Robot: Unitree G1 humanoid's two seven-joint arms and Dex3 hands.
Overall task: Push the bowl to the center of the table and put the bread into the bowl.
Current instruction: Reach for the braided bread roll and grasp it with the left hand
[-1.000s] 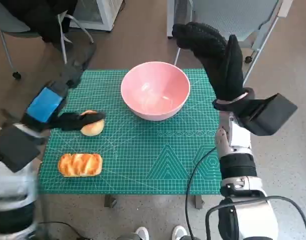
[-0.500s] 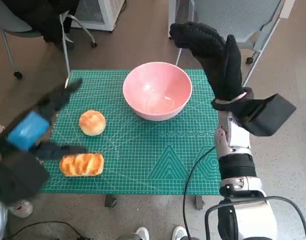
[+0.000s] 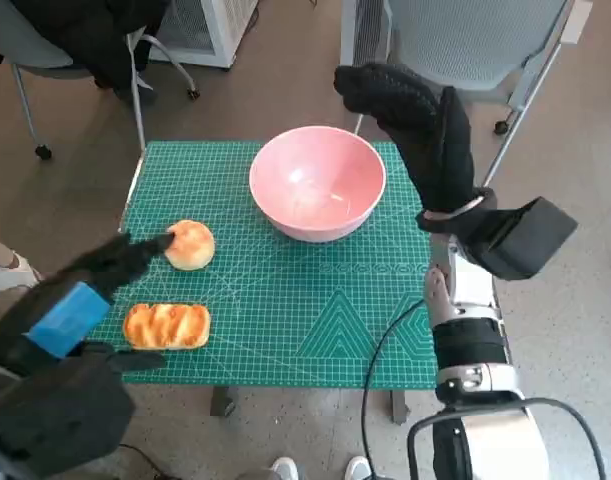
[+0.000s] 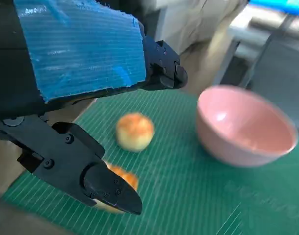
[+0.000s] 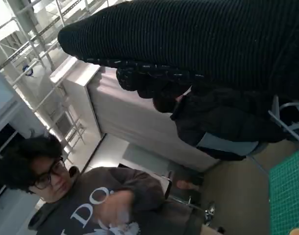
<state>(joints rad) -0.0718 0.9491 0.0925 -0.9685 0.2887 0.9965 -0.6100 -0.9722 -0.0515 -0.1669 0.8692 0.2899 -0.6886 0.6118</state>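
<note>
Hands (image 3: 70,300) empty, bread (image 3: 166,326) outside bowl (image 3: 317,182)

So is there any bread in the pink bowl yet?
No, it is empty. The pink bowl shows only its bare inside, and the round bun and the long loaf both lie on the green mat.

Open green worktop (image 3: 315,320) lies between the bowl (image 3: 317,182) and the near edge. Two breads, a round bun (image 3: 190,244) and a long loaf (image 3: 166,326), occupy the left side.
</note>
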